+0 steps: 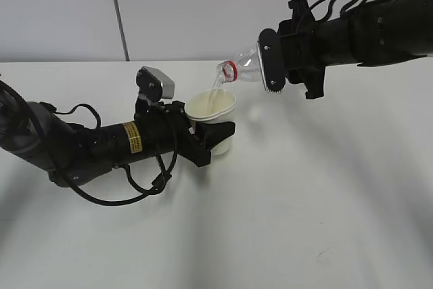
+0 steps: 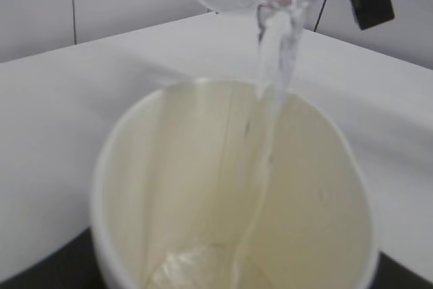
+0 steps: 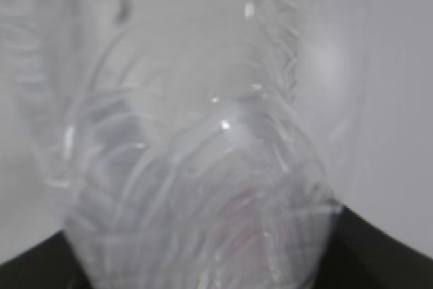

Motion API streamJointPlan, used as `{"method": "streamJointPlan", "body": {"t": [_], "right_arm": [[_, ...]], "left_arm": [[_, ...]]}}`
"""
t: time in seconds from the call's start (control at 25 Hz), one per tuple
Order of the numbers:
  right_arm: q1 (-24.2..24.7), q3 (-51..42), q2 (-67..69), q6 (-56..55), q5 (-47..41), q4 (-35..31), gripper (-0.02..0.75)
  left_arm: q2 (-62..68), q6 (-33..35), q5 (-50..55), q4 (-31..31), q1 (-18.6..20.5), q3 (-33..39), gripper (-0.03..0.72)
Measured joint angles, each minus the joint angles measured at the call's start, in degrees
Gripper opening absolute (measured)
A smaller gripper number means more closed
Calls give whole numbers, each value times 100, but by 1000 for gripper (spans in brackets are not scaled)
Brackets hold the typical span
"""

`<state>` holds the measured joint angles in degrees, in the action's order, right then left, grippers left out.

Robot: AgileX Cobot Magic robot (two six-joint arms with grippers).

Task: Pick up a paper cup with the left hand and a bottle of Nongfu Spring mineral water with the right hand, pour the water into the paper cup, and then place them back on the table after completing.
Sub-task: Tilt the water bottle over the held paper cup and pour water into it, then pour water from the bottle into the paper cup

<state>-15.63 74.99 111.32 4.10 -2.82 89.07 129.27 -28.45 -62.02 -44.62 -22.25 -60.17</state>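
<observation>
**Pour under way: water running into cup**

Bench (image 1: 284,221): wide, white, bare room in front & to the right for set-down. Left arm lies low; its pincer (image 1: 215,135) is clamped round the cup (image 1: 211,105), held just off the bench near mid-scene. Right pincer (image 1: 272,60) grips the bottle (image 1: 243,67), tipped neck-down above the cup rim. Water (image 2: 274,79) streams in; little pooled at the bottom so far. Next, prob.: keep the stream inside the rim, then right the bottle, lower both. Stream enters well inside the rim, so little spill risk.
</observation>
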Motion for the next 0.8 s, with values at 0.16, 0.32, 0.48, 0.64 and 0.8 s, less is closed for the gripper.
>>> {"method": "streamJointPlan", "body": {"t": [0.16,0.32,0.48,0.64,0.8], "right_arm": [[0,22,0,0,0,11,428],[0,22,0,0,0,19,428],[0,26,0,0,0,54,428],[0,102,0,0,-36,54,428],[0,114,0,0,-33,98,428]], "left_arm": [[0,0,2,-40,0,0,400],[0,0,14,-44,0,0,400],[0,0,37,-72,0,0,400],[0,0,37,-80,0,0,399],[0,0,39,-82,0,0,399]]}}
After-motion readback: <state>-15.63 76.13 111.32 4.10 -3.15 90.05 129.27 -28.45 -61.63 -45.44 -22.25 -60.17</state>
